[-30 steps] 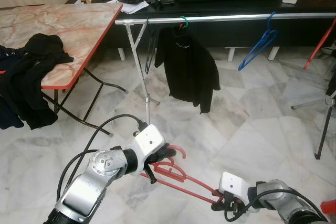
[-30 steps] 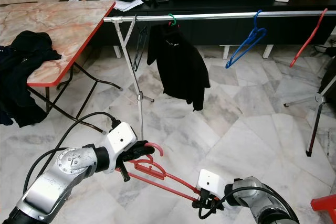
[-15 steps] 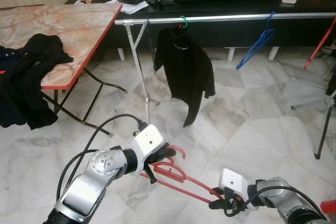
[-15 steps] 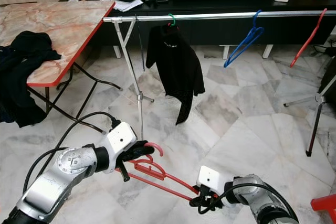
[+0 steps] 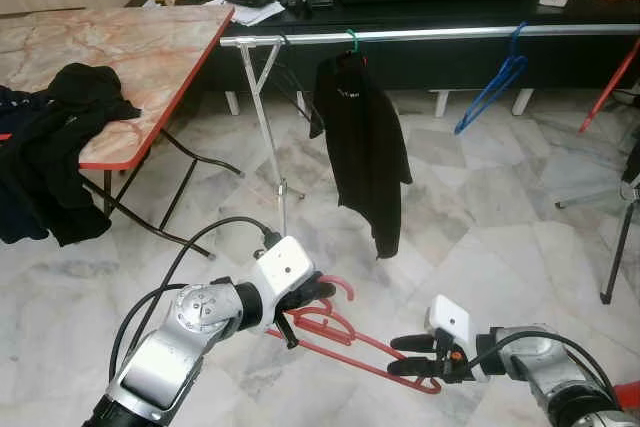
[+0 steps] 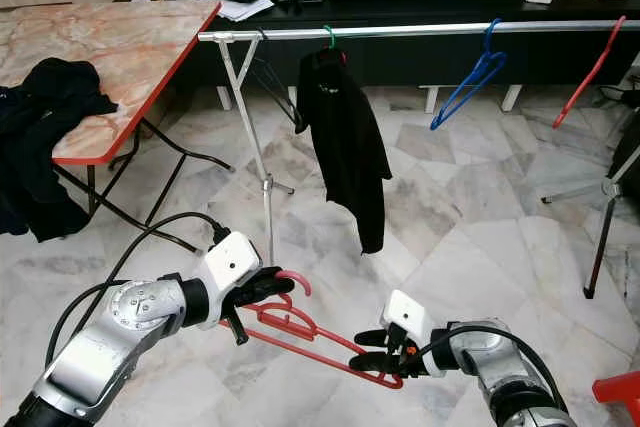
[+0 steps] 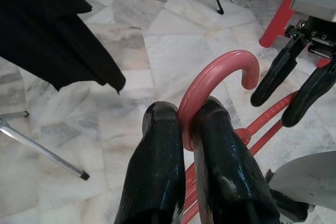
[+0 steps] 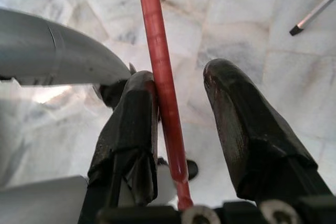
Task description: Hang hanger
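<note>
Low over the marble floor [image 5: 480, 237], a red hanger [image 5: 345, 342] is being held between both arms, well short of the rail [image 5: 420, 35].
The left end effector [image 7: 184, 145] is being kept clamped on the neck just under the hook, probably so the hook stays free for the rail. The right end effector [image 5: 405, 355] is being held open about the upper bar, one finger [image 8: 131, 124] touching it, nothing gripped; likely steadying only. That contact is being shown in the right wrist view, while the rail, black garment [image 5: 365, 147] and blue hanger [image 5: 490, 87] are being shown in the head views.
</note>
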Tool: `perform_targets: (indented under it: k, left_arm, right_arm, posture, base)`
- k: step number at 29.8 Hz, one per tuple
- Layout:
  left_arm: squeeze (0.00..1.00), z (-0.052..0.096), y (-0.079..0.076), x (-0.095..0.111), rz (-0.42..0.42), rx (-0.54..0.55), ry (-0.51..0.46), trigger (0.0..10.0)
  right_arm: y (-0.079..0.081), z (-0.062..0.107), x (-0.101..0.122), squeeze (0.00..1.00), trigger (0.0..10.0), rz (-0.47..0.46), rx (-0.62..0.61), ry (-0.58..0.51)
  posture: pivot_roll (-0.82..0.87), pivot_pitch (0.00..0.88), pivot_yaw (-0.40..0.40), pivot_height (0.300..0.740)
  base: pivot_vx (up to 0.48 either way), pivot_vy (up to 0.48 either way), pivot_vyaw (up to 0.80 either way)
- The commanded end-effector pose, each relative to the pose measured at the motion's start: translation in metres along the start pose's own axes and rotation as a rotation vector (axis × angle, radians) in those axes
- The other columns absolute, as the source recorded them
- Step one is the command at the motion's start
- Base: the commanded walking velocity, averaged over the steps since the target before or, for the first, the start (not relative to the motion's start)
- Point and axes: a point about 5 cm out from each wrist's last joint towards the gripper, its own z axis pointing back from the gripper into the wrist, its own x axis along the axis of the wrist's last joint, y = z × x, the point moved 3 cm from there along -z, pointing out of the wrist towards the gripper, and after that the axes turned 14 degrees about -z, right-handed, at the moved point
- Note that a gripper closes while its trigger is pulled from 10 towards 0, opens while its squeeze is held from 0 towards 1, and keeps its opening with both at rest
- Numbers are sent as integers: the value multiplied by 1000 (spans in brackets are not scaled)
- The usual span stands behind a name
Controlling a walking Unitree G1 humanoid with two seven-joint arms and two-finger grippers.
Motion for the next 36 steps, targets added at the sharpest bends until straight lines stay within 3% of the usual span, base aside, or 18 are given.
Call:
perform_targets:
  k: [1,16,17,18,19,36]
  left_arm:
    - [0,-1,-1,-1,-7,-8,6,10000]
    - [0,-5,0,1,-16,-8,-1,10000]
    - [0,-5,0,2,-17,-9,-2,10000]
    - [0,-6,0,2,-17,-9,-3,10000]
    - [0,-6,0,2,-18,-9,-3,10000]
    - [0,-7,5,6,-29,-2,-16,10000]
  right_arm:
    - [1,-2,11,0,10000,6,15,-44]
    - [0,-11,10,0,10000,48,-56,-31]
    - [1,-12,10,0,8784,47,-45,-33]
    - [2,-13,10,0,8784,47,-37,-34]
    - [3,-14,10,0,78,45,-33,-36]
    - [5,-18,9,0,0,37,-19,-37]
  posture:
    - [-92,52,49,740]
    - [-100,48,51,740]
    - [-96,47,51,740]
    - [-96,47,51,740]
    - [-96,47,51,740]
    - [-97,29,57,740]
  base:
    - [0,0,0]
    - [0,0,0]
    - [0,0,0]
    - [0,0,0]
    - [0,0,0]
    - [0,0,0]
